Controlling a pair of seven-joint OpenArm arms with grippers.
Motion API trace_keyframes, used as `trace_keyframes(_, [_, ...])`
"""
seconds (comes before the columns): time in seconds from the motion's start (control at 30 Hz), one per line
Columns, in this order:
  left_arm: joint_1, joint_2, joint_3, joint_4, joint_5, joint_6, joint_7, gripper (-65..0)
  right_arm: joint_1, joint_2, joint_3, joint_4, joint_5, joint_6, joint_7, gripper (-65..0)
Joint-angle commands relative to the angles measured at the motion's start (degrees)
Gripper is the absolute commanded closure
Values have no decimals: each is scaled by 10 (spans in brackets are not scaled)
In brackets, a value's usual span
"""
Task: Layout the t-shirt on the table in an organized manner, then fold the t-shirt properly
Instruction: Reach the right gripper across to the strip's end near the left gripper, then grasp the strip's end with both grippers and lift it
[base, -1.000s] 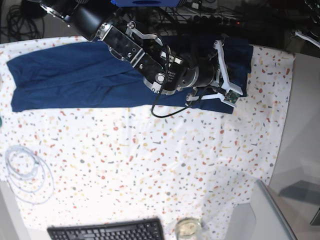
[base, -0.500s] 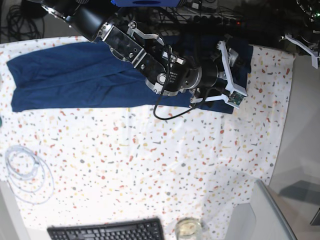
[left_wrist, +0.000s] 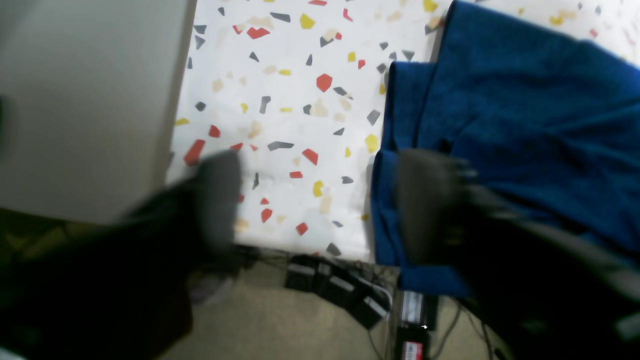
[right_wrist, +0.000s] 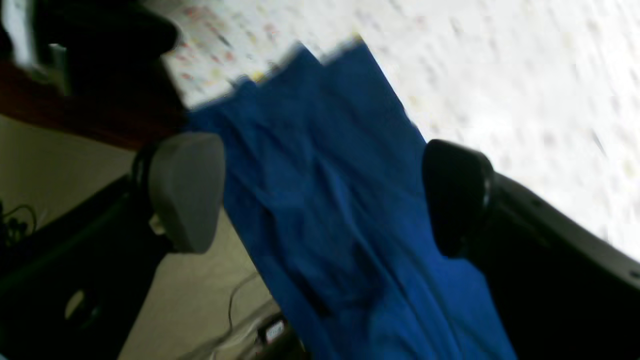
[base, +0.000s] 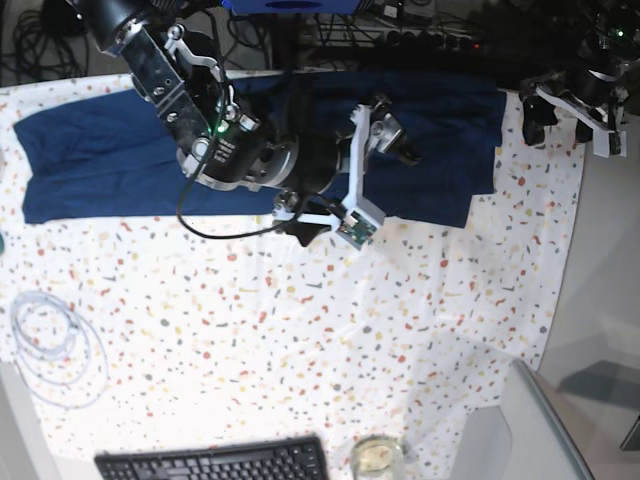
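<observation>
The navy t-shirt (base: 140, 150) lies as a long folded band along the far edge of the table (base: 300, 330). My right gripper (base: 365, 180) hovers open above the band's right half. In the right wrist view the cloth (right_wrist: 325, 200) runs between its spread fingers (right_wrist: 185, 190), and nothing is held. My left gripper (base: 562, 120) stands open at the table's far right corner, just past the shirt's right end. In the left wrist view one of its fingers (left_wrist: 430, 200) hangs over the shirt's edge (left_wrist: 525, 125), the other over the speckled cover (left_wrist: 300, 100).
A black keyboard (base: 210, 462) and a glass jar (base: 377, 455) sit at the near edge. A white cable coil (base: 55, 345) lies at the left. A plain grey surface (base: 605, 300) borders the table's right side. Power strips and cables (left_wrist: 340, 290) lie beyond the far edge.
My right gripper has opened, let go of the shirt's right end and swung left along the band. My left gripper has come into view at the far right corner and opened.
</observation>
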Motion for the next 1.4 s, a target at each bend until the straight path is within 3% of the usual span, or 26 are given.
trace_keyframes(0.0, [-1,-5,-1,-5,-9,0,-8,-614,5,-1,5,14,8,2,16,-585])
trace_keyframes(0.23, [-26,-35,57,-128,-13,0,-11,-601,-11,26,13,14,9,2,18,-585])
trace_keyframes(0.63, [-43,-33,158,-142,-13,0,-12,-601,-23,27,13,14,9,2,17,-585])
trace_keyframes(0.97, [-18,-22,130,-90,-14,0,-8,-601,-23,27,13,11,8,2,16,-585])
trace_keyframes(1.37, [-68,-21,132,-193,-14,0,-8,-601,-19,27,13,11,8,2,16,-585])
